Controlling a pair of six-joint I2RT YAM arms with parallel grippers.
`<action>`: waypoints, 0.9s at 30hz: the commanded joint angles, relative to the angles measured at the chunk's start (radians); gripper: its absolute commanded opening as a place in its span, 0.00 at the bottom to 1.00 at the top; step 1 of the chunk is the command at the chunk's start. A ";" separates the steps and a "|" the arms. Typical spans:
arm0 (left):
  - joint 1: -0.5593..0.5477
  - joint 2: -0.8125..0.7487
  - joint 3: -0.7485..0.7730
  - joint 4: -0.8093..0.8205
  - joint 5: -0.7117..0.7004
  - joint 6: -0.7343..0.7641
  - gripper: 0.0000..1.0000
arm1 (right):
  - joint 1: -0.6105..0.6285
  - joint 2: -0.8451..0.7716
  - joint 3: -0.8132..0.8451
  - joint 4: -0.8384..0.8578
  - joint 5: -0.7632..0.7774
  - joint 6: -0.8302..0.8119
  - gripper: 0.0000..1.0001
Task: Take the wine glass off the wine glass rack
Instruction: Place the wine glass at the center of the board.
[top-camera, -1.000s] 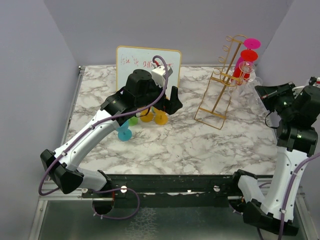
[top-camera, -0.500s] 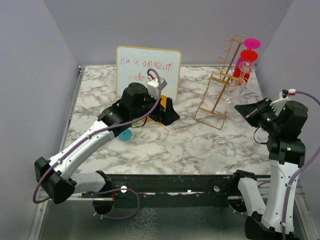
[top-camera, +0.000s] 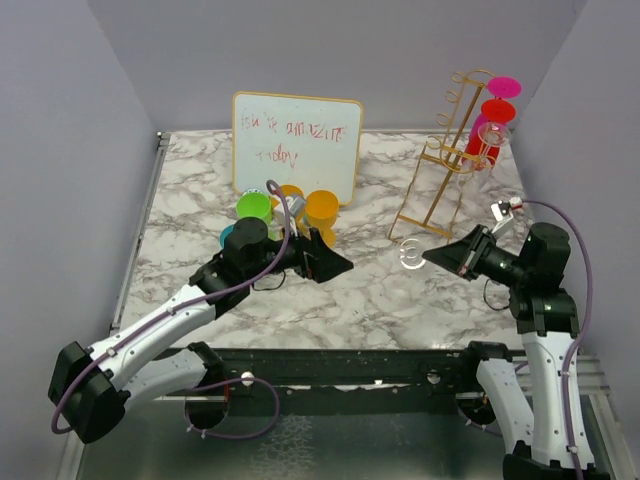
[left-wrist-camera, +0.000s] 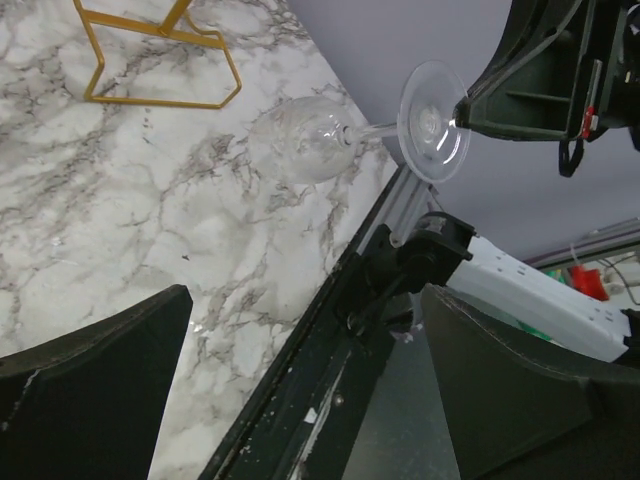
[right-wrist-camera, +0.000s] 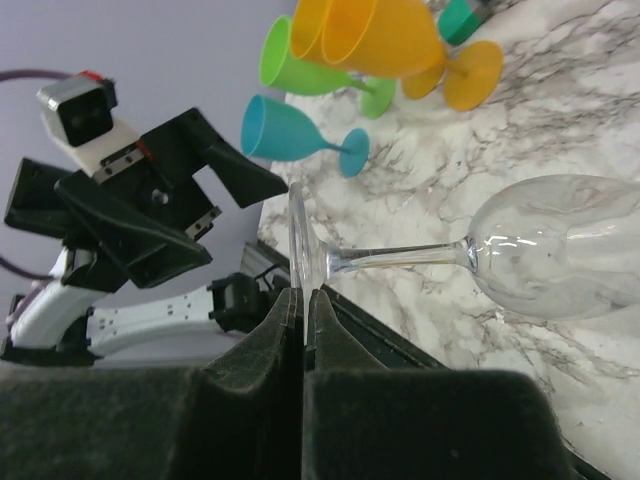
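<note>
Clear wine glass (top-camera: 410, 255), carried off the gold wine glass rack (top-camera: 445, 160) (upper right), is held upside down by its foot in the clamped right gripper (top-camera: 428, 258) over the table (top-camera: 380, 292) at centre-right, w/ the left gripper (top-camera: 335, 262) drawn back, spread wide & empty; removal is judged approx. done.
</note>
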 joint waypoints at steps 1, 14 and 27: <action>-0.013 -0.021 -0.050 0.191 0.057 -0.131 0.99 | 0.031 -0.022 -0.030 0.110 -0.143 -0.016 0.00; -0.153 0.174 0.071 0.280 0.085 -0.144 0.80 | 0.074 -0.028 -0.059 0.154 -0.238 -0.044 0.00; -0.188 0.271 0.149 0.298 0.085 -0.119 0.57 | 0.082 -0.027 -0.057 0.201 -0.294 -0.035 0.00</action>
